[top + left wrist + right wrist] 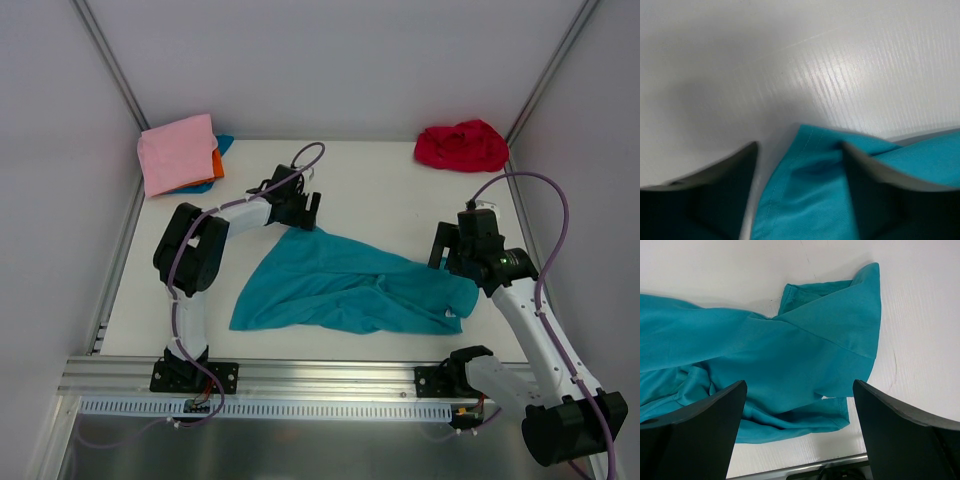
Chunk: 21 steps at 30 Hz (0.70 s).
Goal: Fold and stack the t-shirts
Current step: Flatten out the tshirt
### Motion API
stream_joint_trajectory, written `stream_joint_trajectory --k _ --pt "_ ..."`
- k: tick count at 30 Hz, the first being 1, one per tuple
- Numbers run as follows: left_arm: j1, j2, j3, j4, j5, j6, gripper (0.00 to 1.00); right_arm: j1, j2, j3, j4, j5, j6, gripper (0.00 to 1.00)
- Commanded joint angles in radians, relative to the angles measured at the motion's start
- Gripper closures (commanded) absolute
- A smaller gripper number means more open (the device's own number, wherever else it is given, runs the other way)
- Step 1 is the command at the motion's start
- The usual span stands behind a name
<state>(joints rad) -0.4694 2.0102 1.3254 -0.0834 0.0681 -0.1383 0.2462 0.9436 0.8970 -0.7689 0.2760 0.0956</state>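
Top external view. A teal t-shirt (340,285) lies spread but creased on the table (390,190), in the middle and closer to the near edge. Its long axis runs left to right, roughly parallel to the near edge. One corner points toward the far edge, and a bunched end points toward the right edge. My left gripper (308,218) sits at that far-pointing corner. My right gripper (441,258) sits over the bunched right end. A folded pink t-shirt (178,150) rests in the far left corner on top of an orange garment (216,161) and a blue garment (224,144). A crumpled red t-shirt (462,146) lies in the far right corner.

Left wrist view. My left gripper's fingers (720,195) stand apart, with the hemmed corner of the teal t-shirt lying between them. I do not see them clamped on it.

Right wrist view. My right gripper's fingers (695,432) are spread wide above the folded-over end of the teal t-shirt. A sleeve opening shows toward the far side.
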Motion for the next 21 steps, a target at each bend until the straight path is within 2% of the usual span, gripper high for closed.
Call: stream_joint_trajectory --k 1,2,3,12,15,21 --pt "0.009 0.045 0.018 0.004 0.024 -0.018 0.60 -0.008 -0.008 0.002 0.008 0.003 -0.008 0.07" --pt "0.009 0.048 0.018 0.004 0.029 -0.023 0.85 -0.008 -0.009 0.002 0.011 0.003 -0.008 0.07" --pt "0.009 0.053 0.015 0.008 0.027 -0.036 1.00 -0.008 -0.009 0.002 0.010 0.005 -0.010 0.07" --pt "0.009 0.027 -0.014 0.008 0.015 -0.030 1.00 -0.008 -0.002 0.000 0.013 0.000 -0.010 0.07" --pt "0.011 -0.027 -0.032 -0.001 -0.046 -0.023 1.00 -0.008 0.003 -0.004 0.017 -0.001 -0.010 0.07" --pt "0.014 -0.208 -0.094 -0.024 -0.258 0.014 1.00 -0.007 0.029 -0.013 0.025 -0.006 -0.002 0.07"
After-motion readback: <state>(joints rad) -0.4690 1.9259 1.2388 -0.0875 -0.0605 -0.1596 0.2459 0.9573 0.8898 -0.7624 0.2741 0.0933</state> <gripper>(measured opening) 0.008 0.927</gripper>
